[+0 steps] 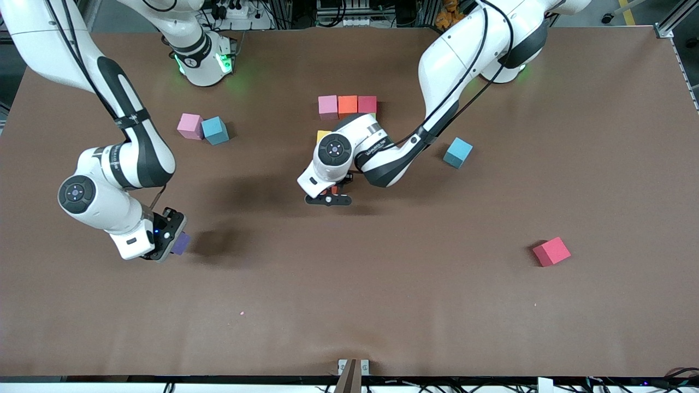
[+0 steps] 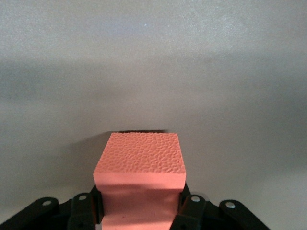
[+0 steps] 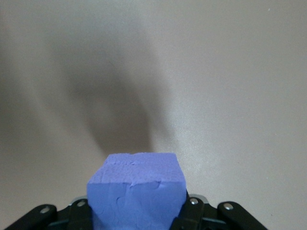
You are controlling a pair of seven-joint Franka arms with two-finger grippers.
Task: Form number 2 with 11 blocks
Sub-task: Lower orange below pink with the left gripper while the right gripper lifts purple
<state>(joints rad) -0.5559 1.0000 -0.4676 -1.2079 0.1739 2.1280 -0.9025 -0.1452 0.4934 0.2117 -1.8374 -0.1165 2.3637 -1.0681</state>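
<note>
A pink block (image 1: 327,105), an orange block (image 1: 347,104) and a crimson block (image 1: 367,103) touch in a row at mid-table. Just nearer the camera, a yellow block (image 1: 322,134) peeks out from under the left arm's wrist. My left gripper (image 1: 330,196) hangs low over the table, nearer the camera than that row. It is shut on an orange block (image 2: 140,160). My right gripper (image 1: 170,239) is over the right arm's end of the table, shut on a purple block (image 3: 136,184). A loose pink block (image 1: 189,125) and a loose crimson block (image 1: 551,251) lie apart.
One light-blue cube (image 1: 214,130) touches the loose pink block. Another light-blue cube (image 1: 457,152) sits beside the left arm's forearm. The left arm's wrist hides the table just nearer the camera than the row. The brown table (image 1: 382,305) stretches bare toward the camera.
</note>
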